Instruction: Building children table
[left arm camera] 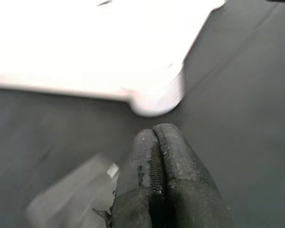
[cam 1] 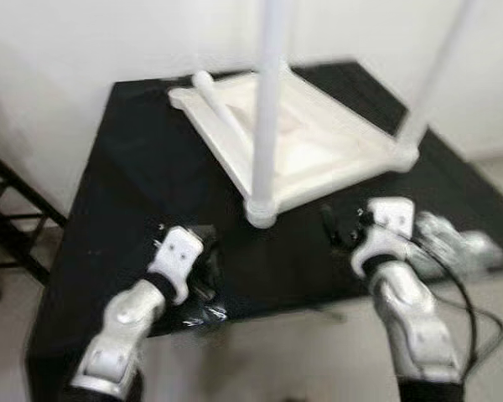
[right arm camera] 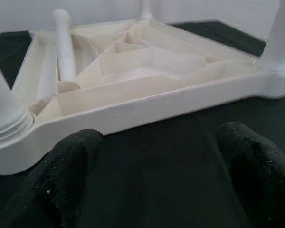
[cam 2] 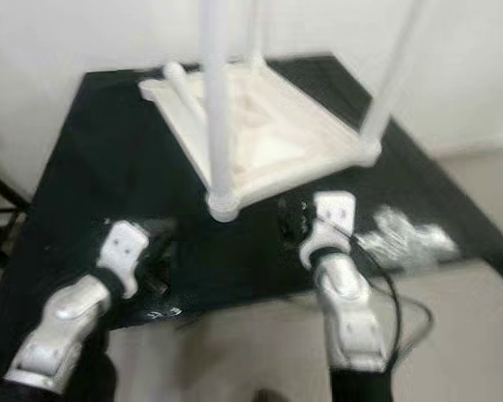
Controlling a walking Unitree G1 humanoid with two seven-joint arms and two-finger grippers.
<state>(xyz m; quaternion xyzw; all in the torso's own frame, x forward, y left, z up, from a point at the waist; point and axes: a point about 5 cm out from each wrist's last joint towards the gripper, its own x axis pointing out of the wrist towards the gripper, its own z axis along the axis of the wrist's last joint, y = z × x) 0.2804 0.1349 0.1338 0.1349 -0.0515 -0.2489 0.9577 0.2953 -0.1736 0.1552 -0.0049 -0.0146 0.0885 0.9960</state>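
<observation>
Starting on our left, our left gripper [left arm camera: 154, 156] has its fingers pressed together on nothing, near the corner of the upturned white tabletop [cam 1: 318, 146] on the black cloth [cam 1: 126, 167]. Three legs look fitted upright; a loose leg [cam 1: 222, 113] lies across the tabletop, so we judge one remains. Our right gripper [right arm camera: 156, 156] is moving, wide open.
</observation>
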